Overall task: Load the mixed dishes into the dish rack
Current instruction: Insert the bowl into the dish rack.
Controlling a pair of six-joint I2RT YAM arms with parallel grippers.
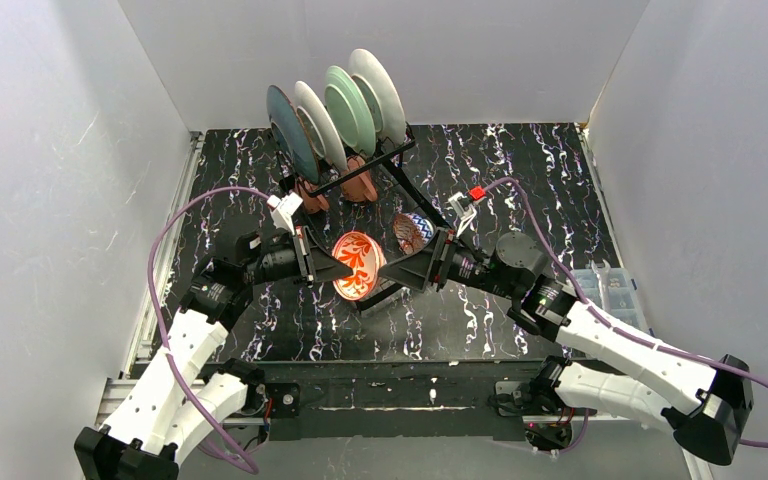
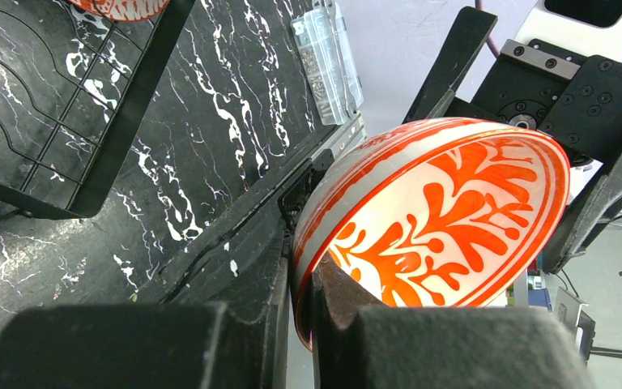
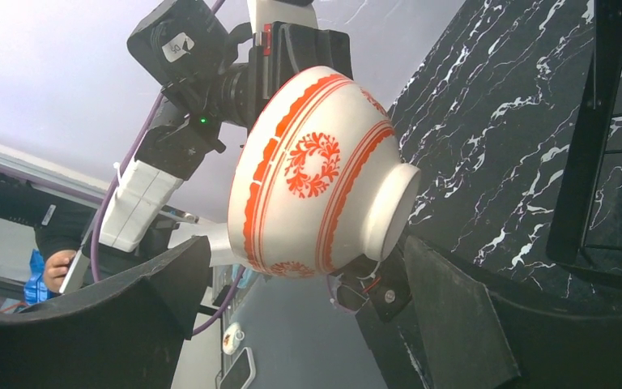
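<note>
A robot lab cell: plain white walls box in a black marbled table, two arms bolted to a rail at its near edge (purple cables trailing), clear parts box alongside.

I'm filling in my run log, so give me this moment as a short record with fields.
held item: red-patterned bowl, tipped on its side
left end effector: shut on the bowl's rim
right end effector: open, one finger on each side of the bowl, not gripping
dish rack: plates upright in the slots, terracotta mugs below them, second small bowl nearer the arms
plates in slots: four
</note>
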